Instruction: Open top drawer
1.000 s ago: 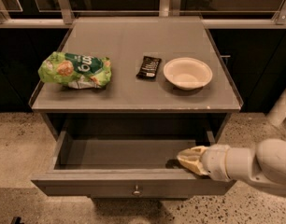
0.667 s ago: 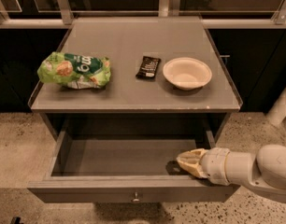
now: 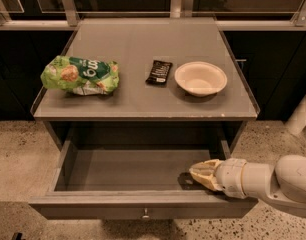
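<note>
In the camera view we see the top drawer (image 3: 108, 202) standing well out from under the grey cabinet top (image 3: 143, 44), its tray bare. The gripper (image 3: 197, 173) reaches into its right front corner just behind the front panel, tan fingers (image 3: 207, 176) opening, gripping nothing.

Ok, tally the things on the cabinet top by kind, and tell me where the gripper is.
Green snack bag: 1
Dark candy bar: 1
White bowl: 1
Total: 3
The gripper is inside the open top drawer, near its front right corner.
</note>
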### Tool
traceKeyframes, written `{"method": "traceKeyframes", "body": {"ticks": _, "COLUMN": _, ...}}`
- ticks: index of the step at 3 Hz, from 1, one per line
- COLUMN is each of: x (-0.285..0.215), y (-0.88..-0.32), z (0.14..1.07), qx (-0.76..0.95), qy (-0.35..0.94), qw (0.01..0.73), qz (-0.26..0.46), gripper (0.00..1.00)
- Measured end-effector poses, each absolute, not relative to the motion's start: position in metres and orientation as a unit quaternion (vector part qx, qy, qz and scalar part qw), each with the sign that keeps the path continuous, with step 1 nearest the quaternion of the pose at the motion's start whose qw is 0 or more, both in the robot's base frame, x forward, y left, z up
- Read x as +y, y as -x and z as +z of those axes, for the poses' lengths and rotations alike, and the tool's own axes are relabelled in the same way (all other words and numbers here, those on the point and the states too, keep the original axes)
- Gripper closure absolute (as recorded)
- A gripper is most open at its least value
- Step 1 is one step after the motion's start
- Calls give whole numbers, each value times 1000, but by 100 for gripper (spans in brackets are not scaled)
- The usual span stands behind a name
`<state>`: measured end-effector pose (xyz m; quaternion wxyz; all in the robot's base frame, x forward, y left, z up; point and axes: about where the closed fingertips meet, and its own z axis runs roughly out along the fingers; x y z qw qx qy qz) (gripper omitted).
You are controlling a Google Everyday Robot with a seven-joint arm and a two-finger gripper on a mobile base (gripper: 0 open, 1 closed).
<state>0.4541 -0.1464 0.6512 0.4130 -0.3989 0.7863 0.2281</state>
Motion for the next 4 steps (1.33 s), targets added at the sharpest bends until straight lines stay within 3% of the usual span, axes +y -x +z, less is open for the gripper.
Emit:
{"method": "traceKeyframes", "body": {"ticks": 2, "x": -145, "y": -456, "z": 662, "qx": 778, "qy": 406, "qw": 427, "qz": 219, "gripper": 11}}
{"method": "traceKeyframes", "body": {"ticks": 3, "x": -142, "y": -463, "z": 682, "qx": 761, "qy": 427, "qw": 446, "qz": 201, "gripper": 0}}
{"method": "traceKeyframes", "body": {"ticks": 4, "x": -142, "y": -463, "z": 682, "qx": 761, "qy": 427, "qw": 446, "qz": 201, "gripper": 0}}
